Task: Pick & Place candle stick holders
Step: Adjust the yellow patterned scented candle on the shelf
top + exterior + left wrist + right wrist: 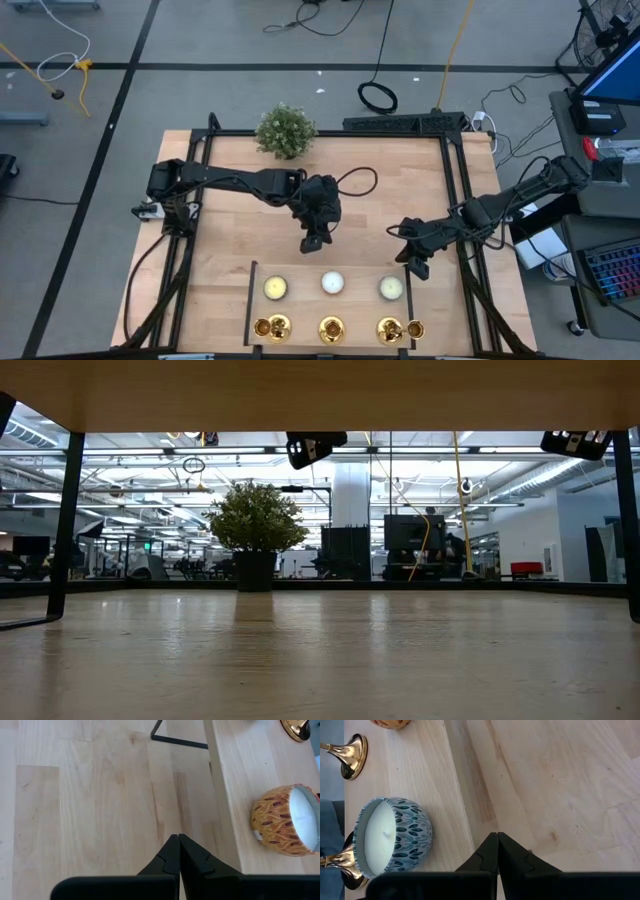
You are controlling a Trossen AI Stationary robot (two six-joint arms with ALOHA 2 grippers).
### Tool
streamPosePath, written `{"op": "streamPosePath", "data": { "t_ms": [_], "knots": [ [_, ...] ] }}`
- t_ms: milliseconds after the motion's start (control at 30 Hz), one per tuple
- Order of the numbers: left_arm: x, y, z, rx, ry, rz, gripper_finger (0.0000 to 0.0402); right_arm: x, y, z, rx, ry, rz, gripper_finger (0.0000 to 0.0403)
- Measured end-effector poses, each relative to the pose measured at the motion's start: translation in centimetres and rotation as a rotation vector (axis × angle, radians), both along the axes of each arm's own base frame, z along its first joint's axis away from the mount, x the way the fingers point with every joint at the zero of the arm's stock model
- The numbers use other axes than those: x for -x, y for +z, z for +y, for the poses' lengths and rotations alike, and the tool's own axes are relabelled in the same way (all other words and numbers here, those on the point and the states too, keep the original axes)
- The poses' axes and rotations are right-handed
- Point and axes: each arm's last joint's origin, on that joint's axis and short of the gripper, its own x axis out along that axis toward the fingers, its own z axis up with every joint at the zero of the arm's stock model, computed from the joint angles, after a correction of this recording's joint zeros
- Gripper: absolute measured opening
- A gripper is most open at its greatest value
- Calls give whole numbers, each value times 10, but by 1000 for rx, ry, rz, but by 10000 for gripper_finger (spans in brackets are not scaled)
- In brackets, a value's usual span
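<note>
Three shiny gold candle stick holders (272,327) (332,328) (392,328) stand in a row on their round bases on a raised wooden shelf (305,300) at the table's near edge. My left gripper (312,240) hovers over the table's middle, shut and empty, just beyond the shelf; its fingertips (177,840) show closed in the left wrist view. My right gripper (415,268) hovers by the shelf's right end, shut and empty (497,837). Two holders (350,755) (340,862) show in the right wrist view, and one base (296,727) shows in the left wrist view.
Three candles in tins (275,288) (332,283) (390,288) stand on the shelf behind the holders: an orange patterned one (285,820) and a blue patterned one (390,840) show in the wrist views. A bushy potted plant (285,130) stands at the far edge. Black frame rails (455,190) run along the table's sides.
</note>
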Motion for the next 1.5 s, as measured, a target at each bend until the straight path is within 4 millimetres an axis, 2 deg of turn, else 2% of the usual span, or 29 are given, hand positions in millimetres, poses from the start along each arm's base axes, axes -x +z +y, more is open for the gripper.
{"op": "streamPosePath", "data": {
  "t_ms": [400, 633, 867, 1067, 1300, 1500],
  "knots": [
    [0, 0, 1, 1, 2, -1, 0, -1, 1, 1, -11, 17, -13, 0],
    [1, 6, 10, -70, 66, -36, 0, -3, 1, -4, 125, -69, -69, 0],
    [6, 37, 25, -76, 142, -183, 0, -6, 2, -14, 274, -204, -122, 0],
    [20, 73, 27, -56, 176, -328, 0, -11, 5, -20, 318, -233, -173, 0],
    [45, 111, 21, -105, 241, -455, 0, -22, 18, -23, 356, -244, -334, 0],
    [75, 139, 15, -159, 290, -518, 0, -31, 34, -27, 400, -302, -509, 0]
  ]
}}
